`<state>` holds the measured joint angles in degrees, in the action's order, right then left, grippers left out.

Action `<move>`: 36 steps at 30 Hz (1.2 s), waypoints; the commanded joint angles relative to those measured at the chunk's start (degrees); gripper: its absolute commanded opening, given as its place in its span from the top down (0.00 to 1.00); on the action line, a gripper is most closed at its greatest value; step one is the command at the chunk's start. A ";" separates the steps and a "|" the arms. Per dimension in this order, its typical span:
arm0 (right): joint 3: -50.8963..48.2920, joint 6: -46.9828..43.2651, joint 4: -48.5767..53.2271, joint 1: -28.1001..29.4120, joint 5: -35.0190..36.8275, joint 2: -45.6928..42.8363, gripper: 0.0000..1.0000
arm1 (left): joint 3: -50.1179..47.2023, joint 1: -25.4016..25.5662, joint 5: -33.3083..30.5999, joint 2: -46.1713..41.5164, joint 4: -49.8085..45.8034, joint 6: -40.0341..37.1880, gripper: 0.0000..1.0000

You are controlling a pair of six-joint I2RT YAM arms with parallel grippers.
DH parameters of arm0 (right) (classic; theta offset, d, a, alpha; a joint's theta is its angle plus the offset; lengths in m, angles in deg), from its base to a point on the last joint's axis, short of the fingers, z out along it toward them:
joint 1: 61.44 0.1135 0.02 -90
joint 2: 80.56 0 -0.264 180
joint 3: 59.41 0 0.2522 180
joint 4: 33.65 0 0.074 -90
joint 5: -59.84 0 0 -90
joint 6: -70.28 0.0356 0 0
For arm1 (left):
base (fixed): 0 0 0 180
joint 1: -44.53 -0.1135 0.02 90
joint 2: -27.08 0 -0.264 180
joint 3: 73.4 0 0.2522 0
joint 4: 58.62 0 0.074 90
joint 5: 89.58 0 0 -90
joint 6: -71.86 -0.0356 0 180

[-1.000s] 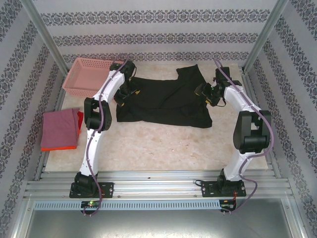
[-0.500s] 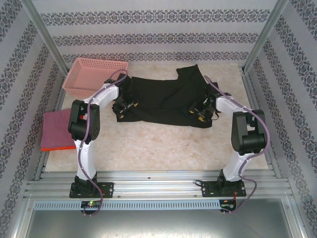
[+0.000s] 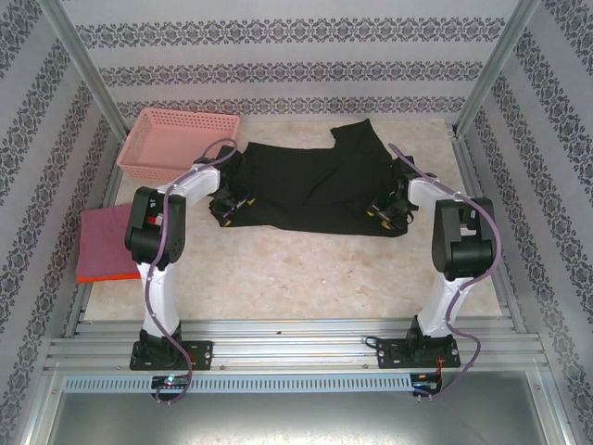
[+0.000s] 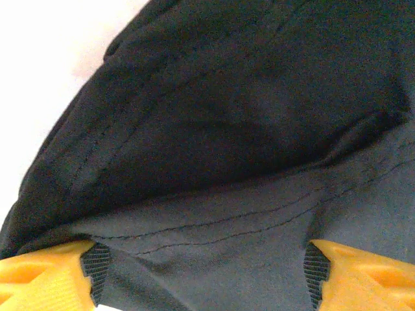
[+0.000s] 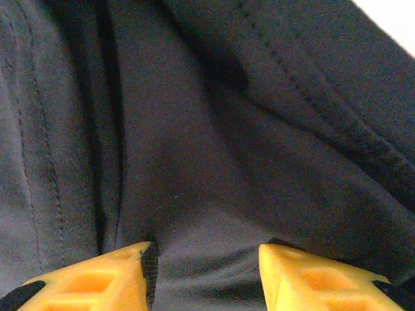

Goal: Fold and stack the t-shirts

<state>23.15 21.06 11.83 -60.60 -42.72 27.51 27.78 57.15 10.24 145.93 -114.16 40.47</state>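
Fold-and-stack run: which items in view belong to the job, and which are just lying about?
Job:
- black t-shirt, spread mid-table
- folded pink t-shirt, left edge of the table
- orange t-shirt, under the pink one, just its edge showing

Lying about:
- pink lattice basket, far left corner

Patterned wallpaper walls [image 3: 278, 56] enclose a pale marbled tabletop [image 3: 306, 278].
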 commanded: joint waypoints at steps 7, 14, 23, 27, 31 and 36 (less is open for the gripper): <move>-0.83 -3.55 1.74 -2.09 0.12 -3.23 0.47 | -0.57 1.19 -3.10 -3.72 -5.10 -8.75 0.14; -2.28 0.22 -0.89 0.13 -2.36 -9.19 0.40 | 2.88 3.24 -5.11 -5.82 -6.45 -11.41 0.03; -0.45 3.42 -2.85 4.49 -4.99 -4.65 0.46 | 4.13 4.68 -3.42 -4.45 -4.75 -10.46 0.00; 1.11 3.59 -2.81 5.39 -6.44 -2.12 0.49 | 3.57 4.82 -3.13 -4.49 -4.24 -10.18 0.00; 3.31 3.27 -2.90 5.71 -7.19 -0.04 0.53 | 3.47 4.79 -3.06 -4.56 -4.13 -10.49 0.00; 8.26 1.98 -2.24 5.76 -7.65 2.92 0.64 | 3.12 4.78 -2.87 -4.58 -3.81 -10.71 0.00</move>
<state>27.89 23.64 9.21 -55.18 -49.21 28.78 31.39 61.41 7.35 142.59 -118.14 30.26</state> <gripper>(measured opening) 0.368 0.999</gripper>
